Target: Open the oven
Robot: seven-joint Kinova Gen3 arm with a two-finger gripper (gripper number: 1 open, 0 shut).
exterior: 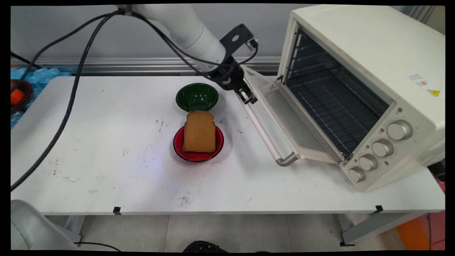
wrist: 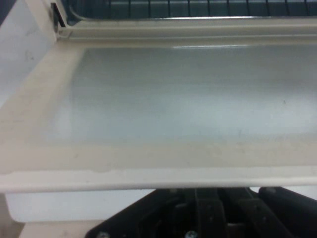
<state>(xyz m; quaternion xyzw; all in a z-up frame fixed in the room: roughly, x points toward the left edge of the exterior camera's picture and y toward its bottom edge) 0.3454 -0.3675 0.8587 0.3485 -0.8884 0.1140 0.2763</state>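
cream oven door [exterior: 284,117] open, its far edge touching end effector [exterior: 247,96]

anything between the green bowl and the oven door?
Only the gripper, at the door's far corner, right of the bowl. Main view shows it.

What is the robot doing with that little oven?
The robot's gripper is at the far end of the toaster oven's handle, by its open door, which is folded partway down. The wire rack inside is bare. Nearby on the table, a slice of bread sits on a red plate, with a green bowl behind it.
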